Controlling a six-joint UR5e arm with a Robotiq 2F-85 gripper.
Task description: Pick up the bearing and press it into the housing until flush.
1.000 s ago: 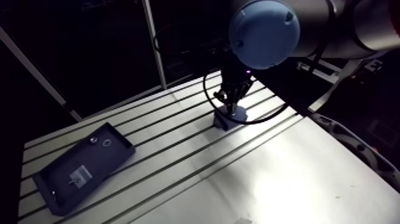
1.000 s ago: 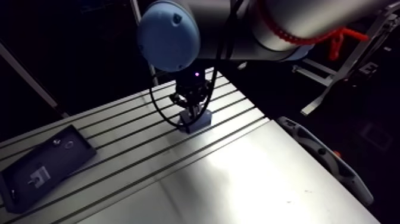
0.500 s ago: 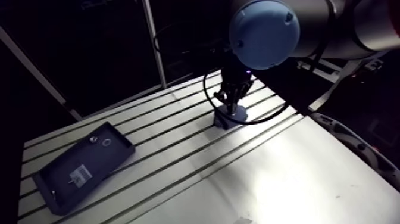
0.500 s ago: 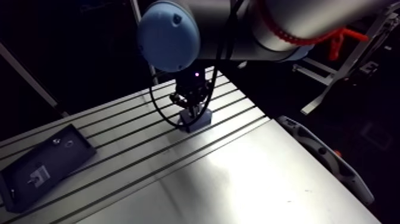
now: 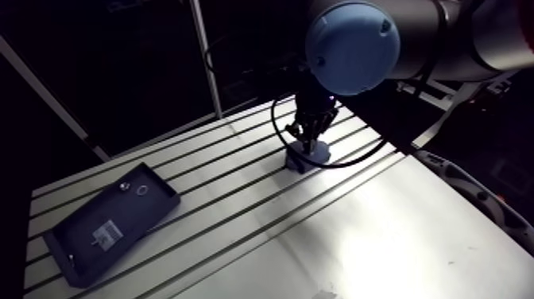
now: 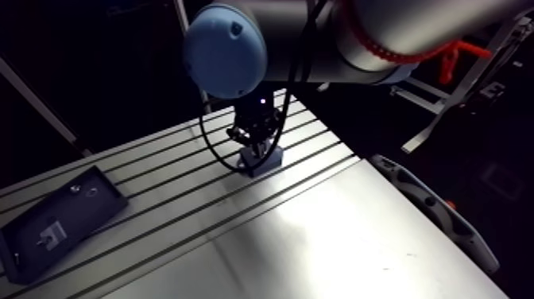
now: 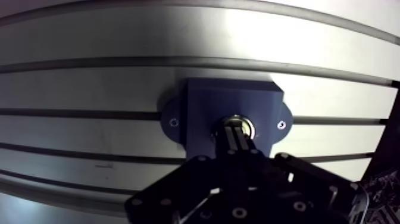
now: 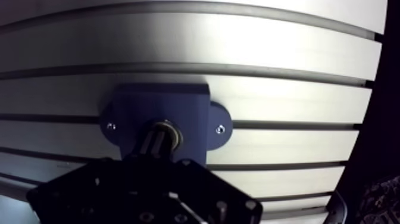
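A dark blue housing (image 7: 202,101) with two screwed side ears is fixed across the table's slots. In its round bore sits the metal bearing (image 7: 248,126), of which only a bright ring shows around my fingertips. My gripper (image 7: 236,132) stands straight over the bore, its two fingers closed together with their tips on the bearing. How deep the bearing sits in the bore is hidden by the fingers. In the arm view the gripper (image 5: 307,137) stands upright on the housing (image 5: 306,157) at the far side of the table.
A dark flat tray (image 5: 87,238) lies at the table's near left. In it are a small ring (image 5: 143,189), a small metal part (image 5: 124,187) and a pale labelled piece (image 5: 106,234). A smooth metal sheet (image 5: 381,238) covers the near right of the slotted table.
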